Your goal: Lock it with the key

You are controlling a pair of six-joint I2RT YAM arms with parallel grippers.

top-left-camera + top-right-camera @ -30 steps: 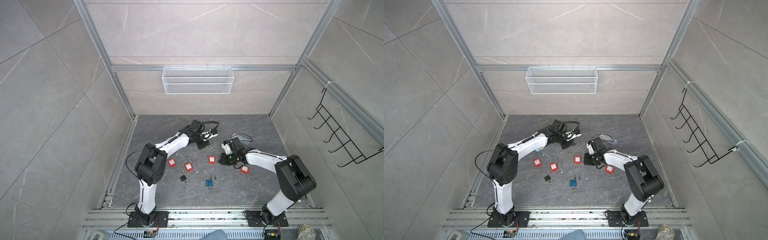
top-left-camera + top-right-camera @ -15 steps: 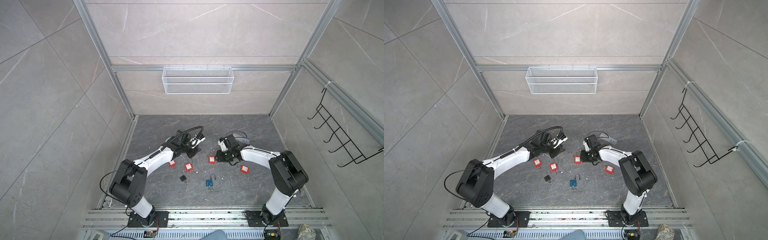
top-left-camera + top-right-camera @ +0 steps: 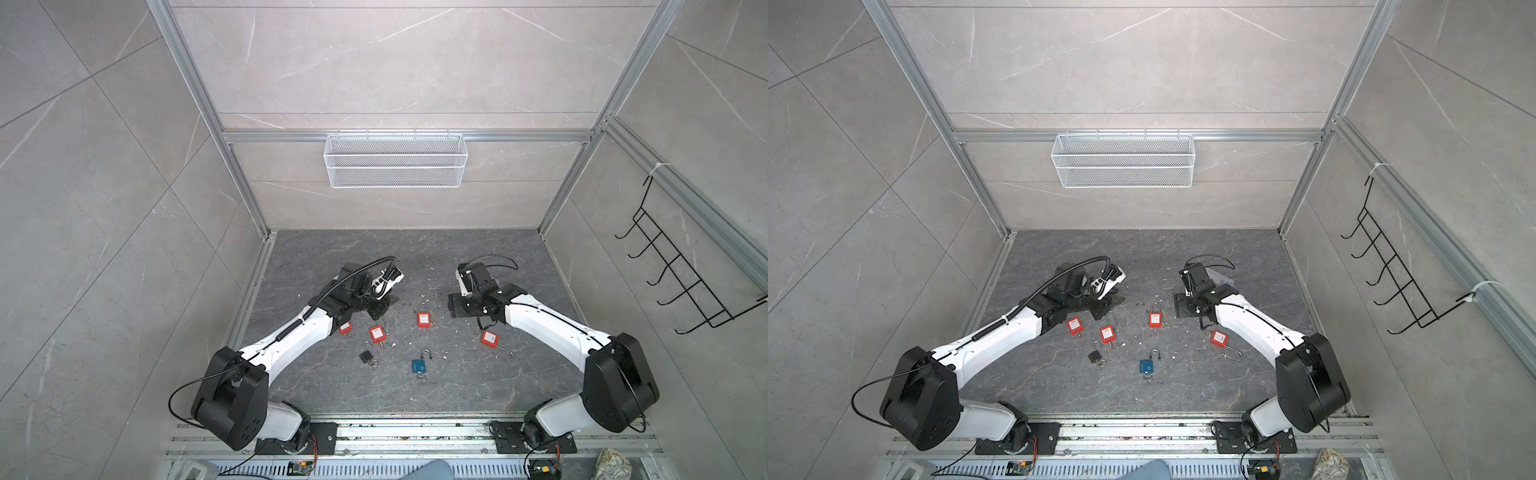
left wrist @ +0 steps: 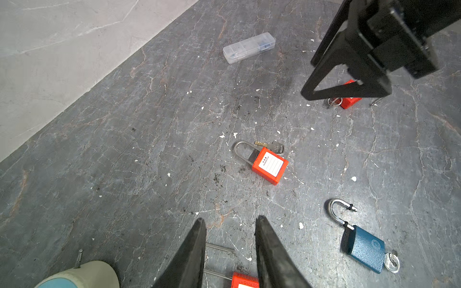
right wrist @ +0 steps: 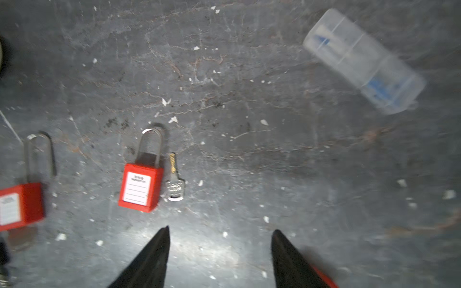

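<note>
A red padlock (image 3: 423, 319) (image 4: 270, 165) (image 5: 141, 189) lies flat mid-floor with its shackle down in the body. A loose silver key (image 5: 174, 182) (image 4: 272, 146) rests on the floor right beside it, outside the lock. My left gripper (image 3: 386, 303) (image 4: 229, 220) hovers to the padlock's left, open and empty, above another red padlock (image 4: 245, 281). On the padlock's right, my right gripper (image 3: 453, 306) (image 5: 220, 233) stands open with only bare floor between its fingers.
More padlocks lie nearer the front: red ones (image 3: 376, 333) (image 3: 489, 338), a black one (image 3: 366, 356) and a blue one (image 3: 419, 365) (image 4: 365, 251) with a key in it. A clear plastic box (image 4: 249, 47) (image 5: 364, 62) lies behind. A wire basket (image 3: 395, 160) hangs on the back wall.
My right gripper has gone from shut to open and drawn back to the right. The left gripper has swung up and left, away from the middle.
</note>
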